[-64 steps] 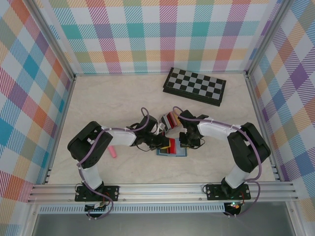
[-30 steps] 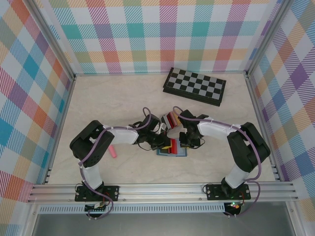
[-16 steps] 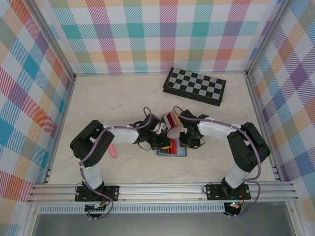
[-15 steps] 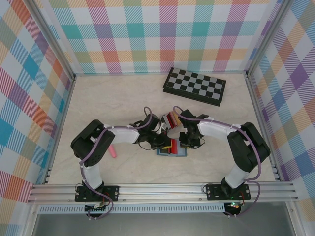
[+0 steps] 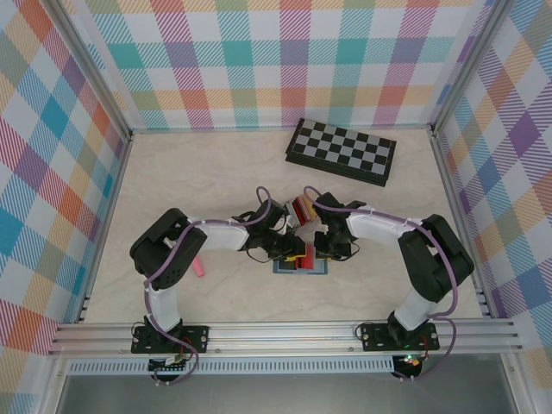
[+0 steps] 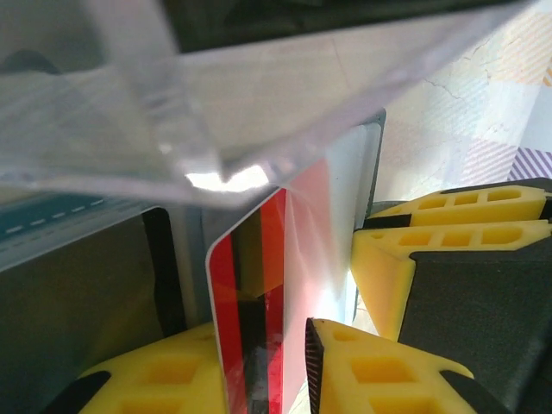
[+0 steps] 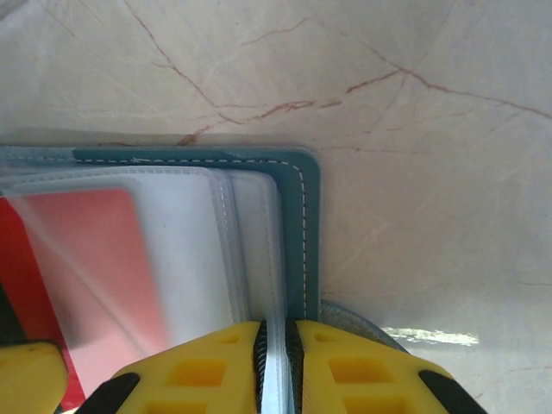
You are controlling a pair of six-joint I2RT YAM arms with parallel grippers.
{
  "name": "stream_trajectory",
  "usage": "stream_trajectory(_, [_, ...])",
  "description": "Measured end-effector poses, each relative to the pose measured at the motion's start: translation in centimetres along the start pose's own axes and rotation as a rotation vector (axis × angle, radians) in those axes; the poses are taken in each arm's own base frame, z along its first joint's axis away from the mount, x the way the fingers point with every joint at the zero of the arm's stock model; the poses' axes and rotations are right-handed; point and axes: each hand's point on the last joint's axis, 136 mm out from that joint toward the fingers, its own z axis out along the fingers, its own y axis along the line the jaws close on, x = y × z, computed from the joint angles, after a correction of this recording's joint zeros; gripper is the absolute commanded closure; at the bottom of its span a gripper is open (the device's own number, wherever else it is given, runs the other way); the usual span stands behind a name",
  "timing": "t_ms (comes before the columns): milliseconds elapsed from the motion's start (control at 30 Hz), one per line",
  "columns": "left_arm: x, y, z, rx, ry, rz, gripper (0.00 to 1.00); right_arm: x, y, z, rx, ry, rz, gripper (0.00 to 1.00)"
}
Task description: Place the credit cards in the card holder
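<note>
The card holder (image 7: 306,216) lies open on the table (image 7: 414,129) between the 2 arms, teal cover underneath and clear sleeves (image 7: 246,233) on top. The right gripper (image 7: 276,332) is closed on the edge of 1 clear sleeve and pins that leaf. The red card (image 6: 250,293), 1 of the credit cards, stands on edge between the fingers of the left gripper (image 6: 259,341). Its leading end is under a clear sleeve and its striped trailing end is exposed. The left jaws stand slightly apart around the card; whether they grip it or merely bracket it cannot be told. Controlling relation: the card's short axis appears to run from the left gripper toward the right gripper, in line with the pocket, and the pocket mouth faces the left arm. The left arm is therefore the nearer one for insertion. The next move probably calls for a straight push along that axis while the right gripper steadies the sleeve; skew is likely to jam a corner at the seam. Further cards stand in the rack (image 5: 299,207) just beyond the grippers.
</note>
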Motion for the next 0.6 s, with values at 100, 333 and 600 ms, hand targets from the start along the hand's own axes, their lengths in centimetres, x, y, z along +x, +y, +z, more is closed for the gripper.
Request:
stream_trajectory(100, [0.1, 0.3, -0.3, -0.029, -0.007, 0.003, 0.7, 0.0, 0.0, 0.0, -0.001, 0.0, 0.001, 0.81])
stream_trajectory(333, [0.0, 0.8, -0.6, -0.076, -0.02, -0.001, 0.76, 0.0, 0.0, 0.0, 0.0, 0.0, 0.0, 0.81])
stream_trajectory(600, [0.1, 1.3, -0.8, -0.116, -0.021, 0.0, 0.93, 0.0, 0.0, 0.0, -0.001, 0.001, 0.001, 0.81])
